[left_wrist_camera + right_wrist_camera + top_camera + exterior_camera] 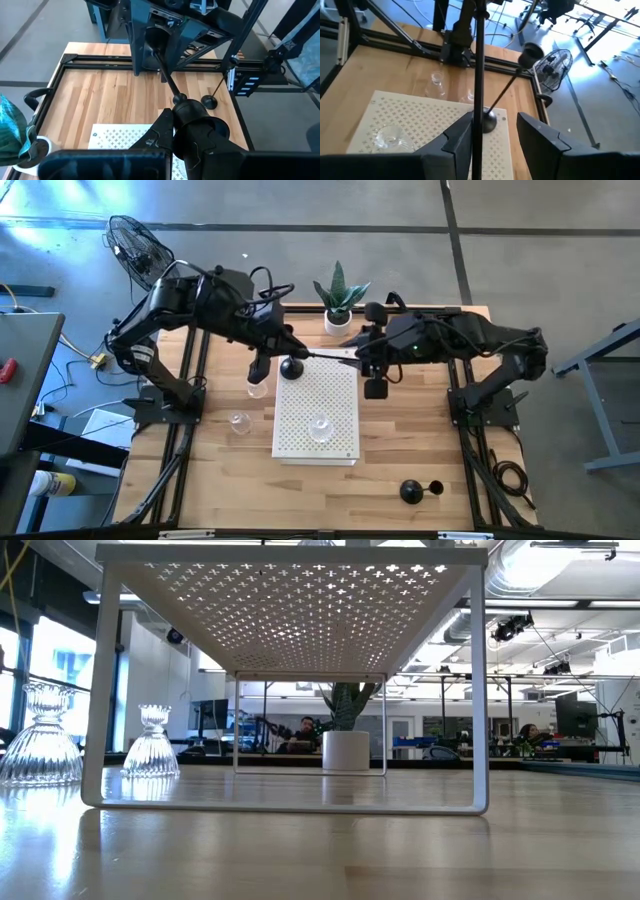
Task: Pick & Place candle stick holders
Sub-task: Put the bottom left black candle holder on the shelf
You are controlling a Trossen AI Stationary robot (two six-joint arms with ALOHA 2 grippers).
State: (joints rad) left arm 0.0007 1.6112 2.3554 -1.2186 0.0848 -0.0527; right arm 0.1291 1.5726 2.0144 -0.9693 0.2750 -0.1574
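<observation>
My left gripper (283, 345) is over the far left corner of the white perforated stand (330, 442) and is shut on a black candle stick holder (167, 75) that lies level. Its thin stem (330, 357) runs toward the table's right and passes between the fingers of my open right gripper (492, 132), close to one finger (460, 137). A second black holder (291, 367) stands on the stand's far left corner. A third (412, 491) stands on the table at the near right. One clear glass holder (320, 425) sits on the stand, and two (238, 423) (257, 387) stand on the table left of it. My left gripper pinches the black holder's cup between its two fingers. The fingers come from the table's left, slanting down. The holder is lifted clear above the stand and lies level, with its stem (165, 70) and domed base pointing toward my right gripper.
A green plant in a white pot (339, 310) stands at the far edge, between the arms. The low view shows the stand's thin legs (478, 700) and the two glass holders (40, 740) (152, 740) beside it. Bare wood shows at the near edge (300, 500).
</observation>
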